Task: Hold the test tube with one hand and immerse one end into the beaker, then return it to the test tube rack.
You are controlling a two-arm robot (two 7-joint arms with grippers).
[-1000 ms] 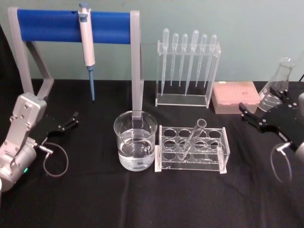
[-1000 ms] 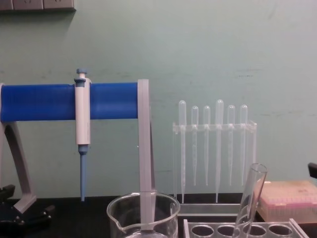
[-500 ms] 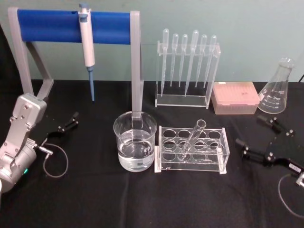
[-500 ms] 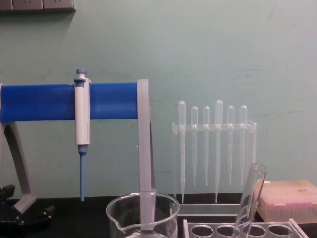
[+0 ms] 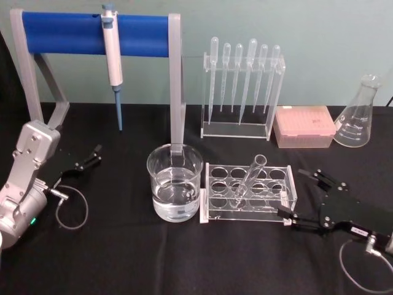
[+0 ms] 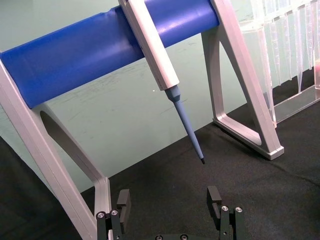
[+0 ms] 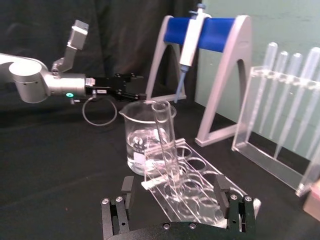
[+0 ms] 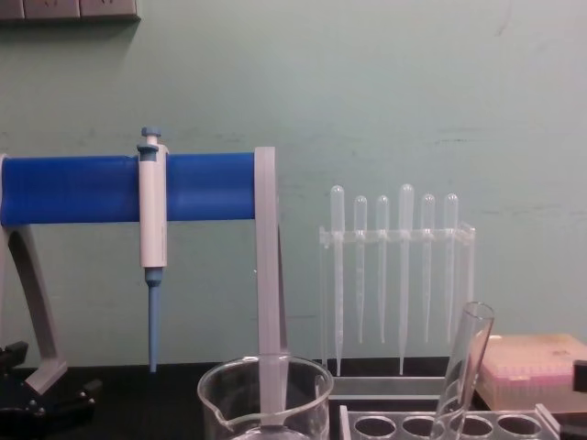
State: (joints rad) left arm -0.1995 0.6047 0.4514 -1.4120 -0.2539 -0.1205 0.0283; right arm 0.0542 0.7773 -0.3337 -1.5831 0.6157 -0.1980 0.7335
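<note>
— Where is the right gripper?

— Low over the table, at the right end of the rack. It points left along the rack. In its wrist view the two fingers are spread wide, with nothing between them.

— And the tube?

— It stands in the rack, round bottom down in a hole in the left half and rim up. I cannot tell exactly which hole.

— Is it upright?

— No, tilted. Its long axis runs from the bottom, low and near the beaker, up to the rim, which leans toward the robot's right and away. The chest view shows the same lean to the right.

— How does it lie to the gripper?

— To the gripper's left and apart from it, not touching. The tube is between the gripper and the beaker. From the right wrist it rises straight ahead, beyond the gap between the fingers, with the beaker behind it.

— The beaker itself?

— Just beside the rack's left end, partly filled with clear liquid.

— The other arm?

— The left gripper sits at the table's left, near the foot of the stand, well apart from the beaker. Its fingers are parted and empty.
</note>
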